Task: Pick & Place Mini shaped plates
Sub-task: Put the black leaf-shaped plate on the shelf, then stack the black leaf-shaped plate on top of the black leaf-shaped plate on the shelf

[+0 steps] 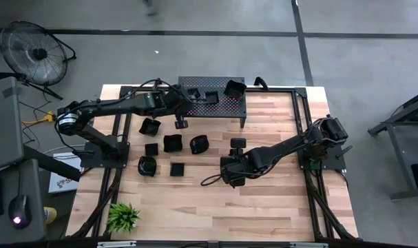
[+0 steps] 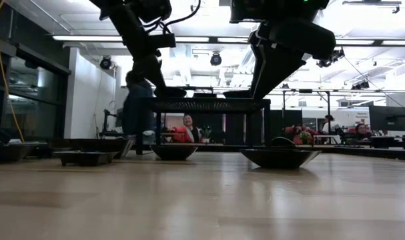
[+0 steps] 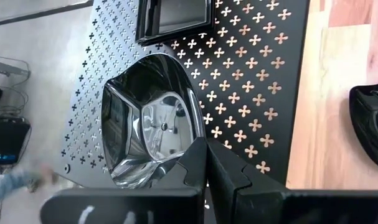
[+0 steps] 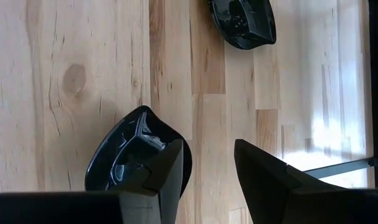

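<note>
Plates: several mini shaped plates (image 1: 172, 143) lay loose on the bench (image 1: 264, 207), in front of the perforated stand (image 1: 226, 105); at least two more already sat on the stand top.
Carried plate: one glossy plate (image 3: 148, 121) hung over the stand's perforated top, pinched by its rim and held nearly level, probably so it could be lowered flat among those already placed.
Left hand: left hand (image 3: 207, 165) reached over the stand, fingers together and clamped on that plate's rim.
Right hand: right hand (image 4: 207, 168) hovered low over the bench in front of the stand, fingers apart and holding nothing I could see; one finger stood just over the rim of a lobed plate (image 4: 129, 155), likely lined up for the next pick.
Stage, as judged: part done, with most plates not yet on the stand.
Edges: a green plant (image 1: 123, 216) sat at the bench corner far from the stand.
Room: a person in red (image 2: 186, 131) sat beyond the stand.
</note>
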`<state>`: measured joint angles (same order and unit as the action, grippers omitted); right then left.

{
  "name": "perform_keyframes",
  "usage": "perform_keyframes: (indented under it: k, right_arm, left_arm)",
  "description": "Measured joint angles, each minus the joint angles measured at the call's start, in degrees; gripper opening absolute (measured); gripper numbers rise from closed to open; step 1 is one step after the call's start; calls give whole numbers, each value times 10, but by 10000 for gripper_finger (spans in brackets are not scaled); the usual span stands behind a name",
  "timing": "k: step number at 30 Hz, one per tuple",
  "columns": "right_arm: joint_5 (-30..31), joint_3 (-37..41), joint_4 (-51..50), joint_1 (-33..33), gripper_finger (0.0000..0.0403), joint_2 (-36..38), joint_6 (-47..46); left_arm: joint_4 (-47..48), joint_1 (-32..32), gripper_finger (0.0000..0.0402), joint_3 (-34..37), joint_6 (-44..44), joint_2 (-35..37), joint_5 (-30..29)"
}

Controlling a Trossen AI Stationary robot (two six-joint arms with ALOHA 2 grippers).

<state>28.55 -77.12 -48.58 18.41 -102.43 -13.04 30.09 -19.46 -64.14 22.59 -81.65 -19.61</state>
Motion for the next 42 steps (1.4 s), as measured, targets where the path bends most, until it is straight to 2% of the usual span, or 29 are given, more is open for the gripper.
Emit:
perform_keyframes:
  k: [21, 25, 34, 42]
  right_arm:
    - [0, 0, 0, 0, 139, 0, 5]
    - [0, 0, 0, 0, 139, 0, 4]
    - [-1, 0, 0, 0, 139, 0, 1]
    - [-1, 0, 0, 0, 139, 0, 0]
  left_arm:
    - [-15, 0, 8, 0, 26, -22, 5]
    - [-14, 0, 36, 0, 31, -22, 6]
    - [-14, 0, 127, 0, 46, -22, 6]
    - [13, 0, 142, -24, 72, -22, 5]
